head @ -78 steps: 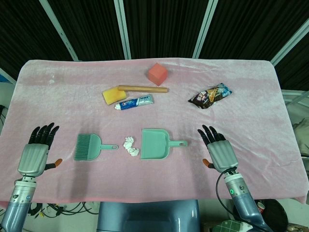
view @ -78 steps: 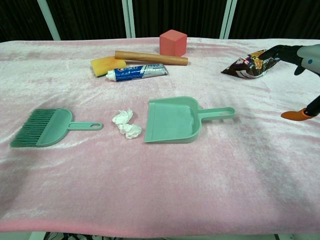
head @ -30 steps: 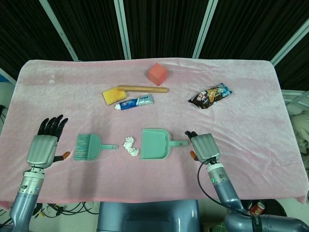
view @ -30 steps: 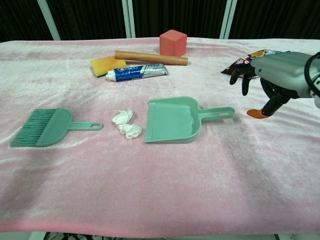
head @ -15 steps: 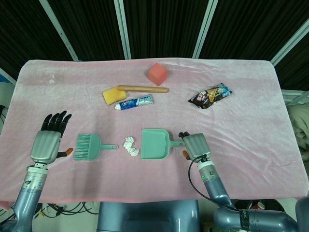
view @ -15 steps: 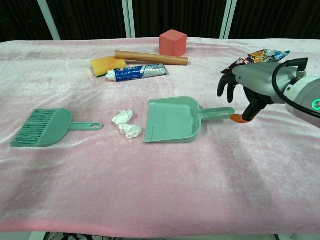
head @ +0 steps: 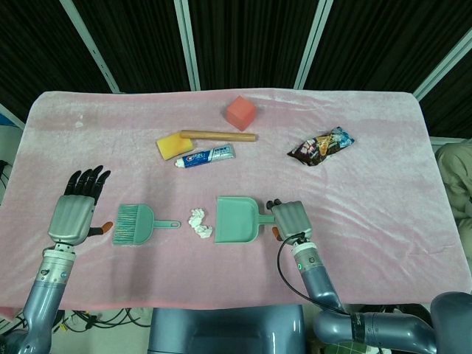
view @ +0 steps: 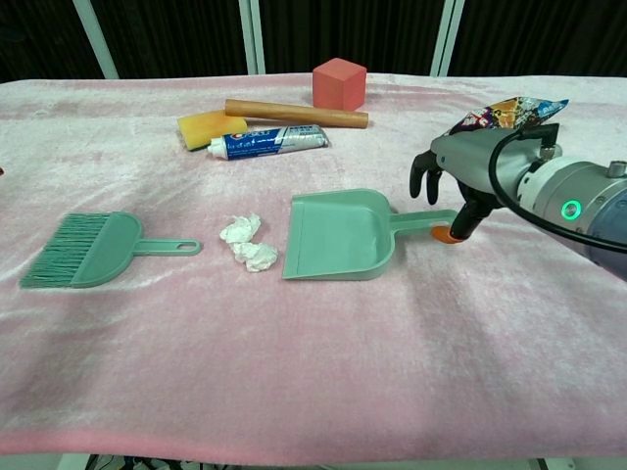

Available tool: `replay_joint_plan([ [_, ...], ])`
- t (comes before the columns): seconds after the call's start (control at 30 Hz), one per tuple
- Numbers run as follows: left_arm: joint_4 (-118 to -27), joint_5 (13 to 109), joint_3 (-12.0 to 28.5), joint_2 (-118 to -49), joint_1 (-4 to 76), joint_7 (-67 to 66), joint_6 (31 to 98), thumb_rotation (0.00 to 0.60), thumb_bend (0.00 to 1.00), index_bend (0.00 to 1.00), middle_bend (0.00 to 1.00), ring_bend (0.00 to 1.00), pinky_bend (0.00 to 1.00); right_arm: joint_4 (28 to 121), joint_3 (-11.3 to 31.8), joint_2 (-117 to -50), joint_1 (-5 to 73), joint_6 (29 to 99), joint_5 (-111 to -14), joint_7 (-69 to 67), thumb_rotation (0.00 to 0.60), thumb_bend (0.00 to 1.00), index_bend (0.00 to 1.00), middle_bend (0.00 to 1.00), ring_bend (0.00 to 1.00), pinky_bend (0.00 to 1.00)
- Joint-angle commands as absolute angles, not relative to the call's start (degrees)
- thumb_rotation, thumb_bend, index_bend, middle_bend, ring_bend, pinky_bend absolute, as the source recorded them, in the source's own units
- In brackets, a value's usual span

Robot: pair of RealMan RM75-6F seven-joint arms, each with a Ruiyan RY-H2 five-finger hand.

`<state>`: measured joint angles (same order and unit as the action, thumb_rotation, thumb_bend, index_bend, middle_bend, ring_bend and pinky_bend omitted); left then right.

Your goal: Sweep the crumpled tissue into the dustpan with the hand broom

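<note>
A green hand broom [head: 133, 223] [view: 88, 248] lies flat, bristles to the left. The crumpled white tissue [head: 199, 223] [view: 247, 242] sits between the broom's handle and the open mouth of the green dustpan [head: 237, 219] [view: 341, 235]. My right hand [head: 291, 219] [view: 460, 171] hovers over the end of the dustpan's handle, fingers hanging down apart above it. Its orange thumb tip is at the handle's end, and the hand holds nothing. My left hand [head: 74, 210] is open with fingers spread, just left of the broom's bristles. It does not show in the chest view.
Further back on the pink cloth lie a yellow sponge [head: 171, 145], a toothpaste tube [head: 206, 155], a wooden rod [head: 217, 136] and a red cube [head: 240, 112]. A snack bag [head: 321, 146] [view: 502, 117] lies behind my right hand.
My right hand has moved left from the table's right side to the end of the dustpan's handle. My left hand has crept up and right toward the broom. No object has moved.
</note>
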<state>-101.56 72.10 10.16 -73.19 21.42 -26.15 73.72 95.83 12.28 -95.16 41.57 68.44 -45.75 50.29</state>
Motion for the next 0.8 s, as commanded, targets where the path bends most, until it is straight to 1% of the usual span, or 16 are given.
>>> replay_joint_plan([
  [0.03,-101.26,71.84,10.09,-73.13,21.51,-25.90,73.68,0.600,0.00,0.00,0.00,0.00,0.00,95.18,12.17,-95.74,41.82,68.65,-45.17,50.22,0.600,0.27,0.37,0.37,0.69,0.78],
  [0.5,-100.51,71.22,10.03,-73.06,22.16,-24.66,73.74,0.600,0.00,0.00,0.00,0.00,0.00,93.44,11.60,-97.83,43.23,69.18,-44.00,50.97,0.600,0.28,0.39,0.38,0.69,0.78],
  [0.6,-100.35,71.09,9.89,-73.04,22.23,-24.48,73.70,0.600,0.00,0.00,0.00,0.00,0.00,93.02,11.65,-98.07,43.43,69.28,-43.53,51.06,0.600,0.29,0.41,0.39,0.69,0.78],
  [0.7,-100.15,70.91,9.75,-73.05,22.27,-24.37,73.70,0.600,0.00,0.00,0.00,0.00,0.00,92.55,11.73,-98.36,43.59,69.34,-43.17,50.95,0.600,0.37,0.49,0.46,0.71,0.78],
  [0.8,-100.03,70.71,9.65,-73.11,22.31,-24.24,73.73,0.600,0.00,0.00,0.00,0.00,0.00,92.30,11.73,-98.60,43.75,69.47,-43.32,50.78,0.600,0.48,0.60,0.56,0.72,0.78],
])
